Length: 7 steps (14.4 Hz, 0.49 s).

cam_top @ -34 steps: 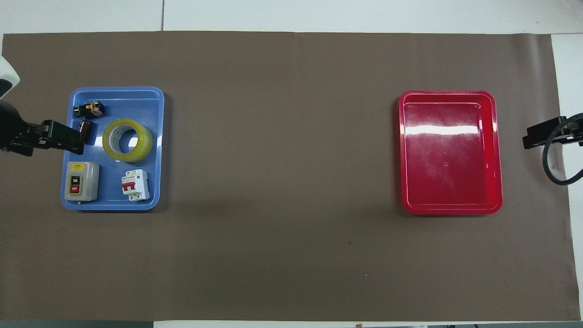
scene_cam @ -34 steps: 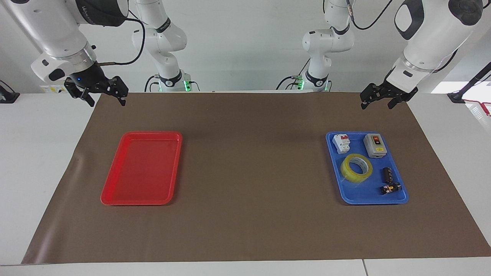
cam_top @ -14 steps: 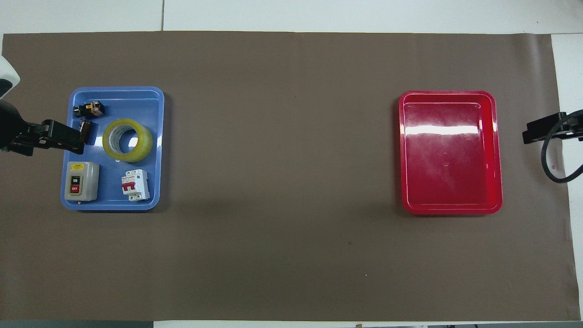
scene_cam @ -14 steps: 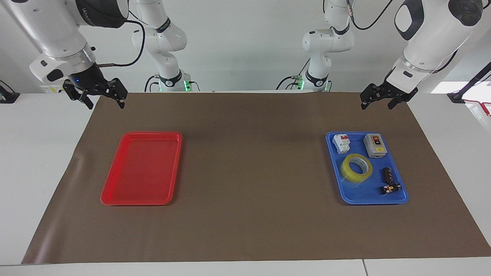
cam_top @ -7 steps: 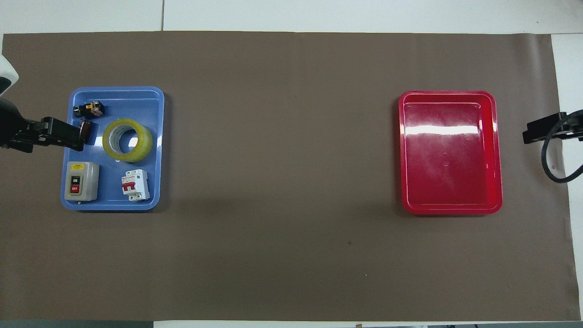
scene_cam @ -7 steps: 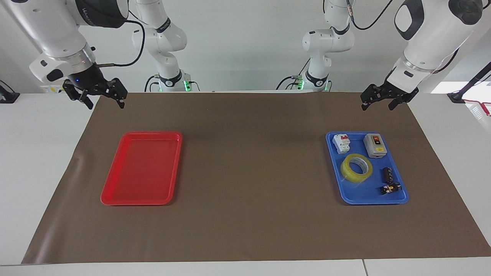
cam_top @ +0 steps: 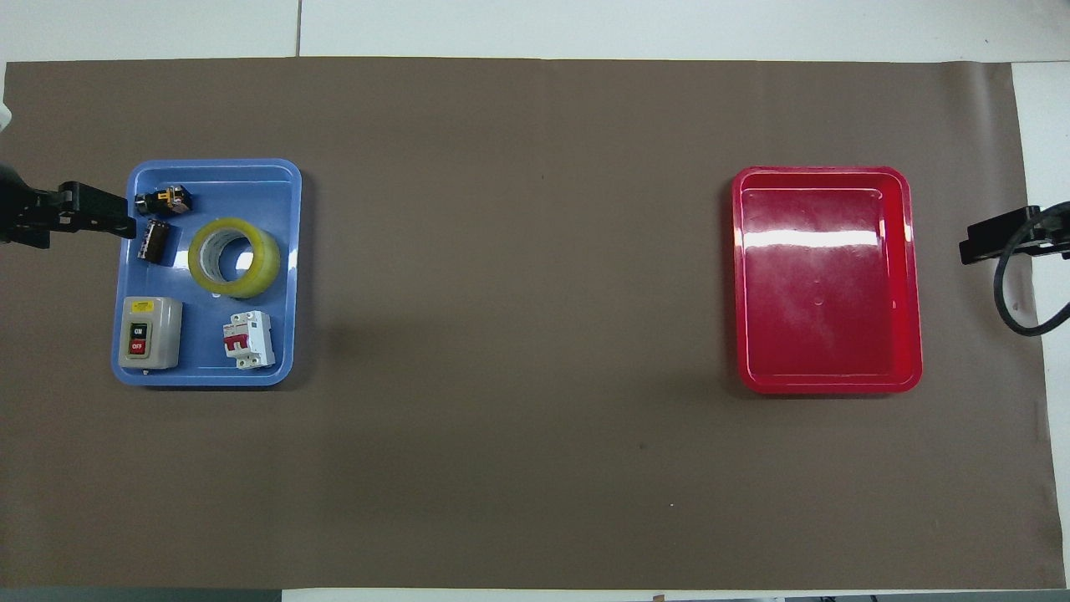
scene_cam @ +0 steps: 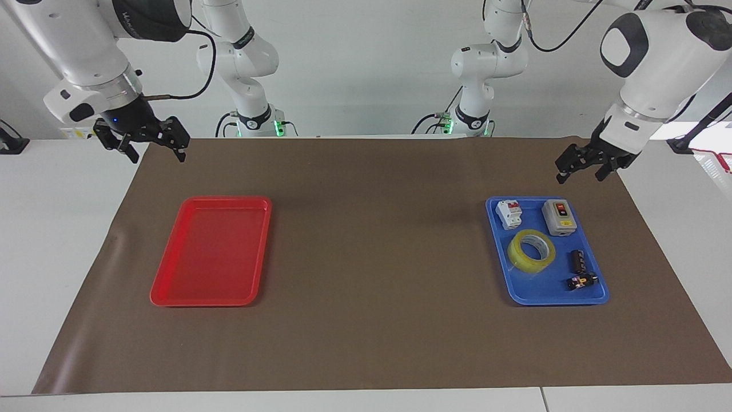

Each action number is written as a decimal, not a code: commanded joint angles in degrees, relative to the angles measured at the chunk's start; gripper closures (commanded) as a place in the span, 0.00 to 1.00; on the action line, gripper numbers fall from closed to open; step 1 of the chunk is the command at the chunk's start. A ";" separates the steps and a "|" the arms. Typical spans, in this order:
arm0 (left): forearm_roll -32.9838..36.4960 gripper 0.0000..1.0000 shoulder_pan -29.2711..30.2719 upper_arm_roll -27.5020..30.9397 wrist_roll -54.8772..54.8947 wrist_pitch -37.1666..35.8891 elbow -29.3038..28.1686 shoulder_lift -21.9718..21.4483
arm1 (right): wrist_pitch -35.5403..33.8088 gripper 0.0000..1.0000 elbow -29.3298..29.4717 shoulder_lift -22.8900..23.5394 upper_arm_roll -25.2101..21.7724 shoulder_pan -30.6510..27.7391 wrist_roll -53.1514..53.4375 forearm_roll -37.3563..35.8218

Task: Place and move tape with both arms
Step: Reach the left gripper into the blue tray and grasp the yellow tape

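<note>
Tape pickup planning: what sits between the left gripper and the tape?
In the facing view, the grey switch box lies between the open left gripper and the tape, inside the blue tray.

Left arm (scene_cam: 657,51): enters from its base end, elbow high, forearm angled down. Left gripper (scene_cam: 583,170): raised, pointing down, fingers spread apart, holding nothing. Right arm (scene_cam: 74,46): waiting, forearm angled down. Right gripper (scene_cam: 151,146): raised, pointing down, fingers spread apart, holding nothing. Overhead view: both gripper tips.

white arms (scene_cam: 657,51), grey joint caps, blk grippers (scene_cam: 589,166) — blk cables
</note>
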 commanded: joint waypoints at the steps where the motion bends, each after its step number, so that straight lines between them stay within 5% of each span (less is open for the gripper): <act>1: 1.10 0.00 1.87 -0.13 0.46 8.64 -4.08 4.61 | 1.00 0.00 -0.99 -0.66 0.23 -0.53 0.86 -0.22; 7: 1.10 0.05 2.66 -0.04 -0.07 24.29 -13.57 9.10 | 1.00 0.00 -1.08 -0.66 0.23 -0.53 0.86 -0.22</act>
